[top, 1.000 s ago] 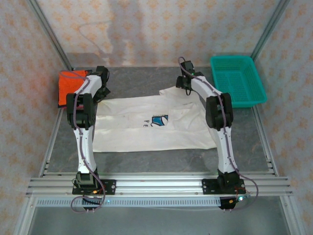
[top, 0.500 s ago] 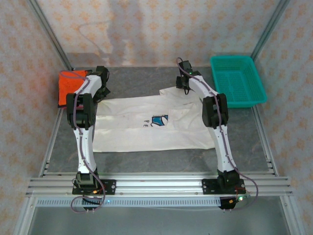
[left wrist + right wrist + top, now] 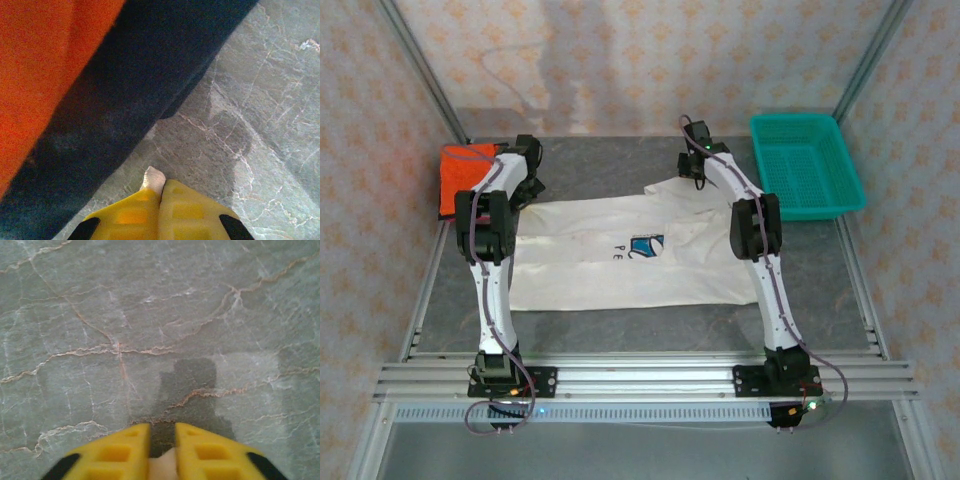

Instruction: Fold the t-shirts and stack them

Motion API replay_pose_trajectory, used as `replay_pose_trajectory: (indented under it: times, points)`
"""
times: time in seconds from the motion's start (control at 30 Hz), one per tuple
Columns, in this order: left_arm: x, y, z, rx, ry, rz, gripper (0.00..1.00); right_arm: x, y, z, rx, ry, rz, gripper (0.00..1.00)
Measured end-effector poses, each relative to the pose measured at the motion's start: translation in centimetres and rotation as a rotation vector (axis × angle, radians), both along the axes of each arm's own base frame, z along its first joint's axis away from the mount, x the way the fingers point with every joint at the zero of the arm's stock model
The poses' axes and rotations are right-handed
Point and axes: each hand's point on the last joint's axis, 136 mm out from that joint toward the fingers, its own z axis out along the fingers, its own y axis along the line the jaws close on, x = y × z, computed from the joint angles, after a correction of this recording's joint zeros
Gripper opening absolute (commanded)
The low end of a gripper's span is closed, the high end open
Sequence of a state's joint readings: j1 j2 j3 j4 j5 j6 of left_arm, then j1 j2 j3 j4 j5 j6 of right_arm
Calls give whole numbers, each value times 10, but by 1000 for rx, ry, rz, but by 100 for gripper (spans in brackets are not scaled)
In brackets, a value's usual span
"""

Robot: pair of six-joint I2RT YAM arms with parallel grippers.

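Observation:
The white t-shirt (image 3: 620, 262) with its blue-square print lies spread flat across the middle of the table. My left gripper (image 3: 530, 190) is at the shirt's far left corner. In the left wrist view this gripper (image 3: 161, 192) is shut on a tip of white cloth (image 3: 154, 179). My right gripper (image 3: 692, 172) is at the far right corner, and in the right wrist view it (image 3: 162, 432) is closing on white cloth (image 3: 162, 466) deep between its fingers. The orange shirt (image 3: 460, 175) lies folded at the far left, and it (image 3: 45, 65) rests on the navy shirt (image 3: 145, 70).
A teal mesh basket (image 3: 807, 165) stands at the far right. Bare grey stone table (image 3: 610, 165) lies beyond the white shirt. Aluminium frame rails (image 3: 640, 378) run along the near edge and up both sides.
The right arm has shifted a little to the left and away, now closing on its corner. The left arm and the shirts have not visibly moved.

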State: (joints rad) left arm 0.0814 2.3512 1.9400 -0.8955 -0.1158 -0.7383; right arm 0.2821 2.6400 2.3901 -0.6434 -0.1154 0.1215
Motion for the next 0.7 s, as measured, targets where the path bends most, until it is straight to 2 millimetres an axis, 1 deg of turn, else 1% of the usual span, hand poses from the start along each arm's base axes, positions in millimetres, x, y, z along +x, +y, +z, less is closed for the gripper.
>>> replay_pose_trajectory:
  times: [0.07, 0.37, 0.43, 0.5, 0.57, 0.7]
  points:
    - [0, 0, 0, 1, 1, -3, 0, 0, 1, -1, 2, 2, 4, 0]
    - [0, -1, 1, -3, -1, -7, 0, 0, 1, 1, 3, 2, 15, 0]
    - [0, -1, 1, -7, -3, -8, 0, -1, 1, 5, 2, -2, 17, 0]
    - [-1, -3, 2, -15, -4, -9, 0, -4, 0, 11, 0, -5, 20, 0]
    - [-5, -5, 2, -26, -3, -11, 0, -10, -2, 22, 1, -9, 21, 0]
    - [-14, -8, 5, -37, 2, -13, 0, -20, -5, 54, 10, -46, 23, 0]
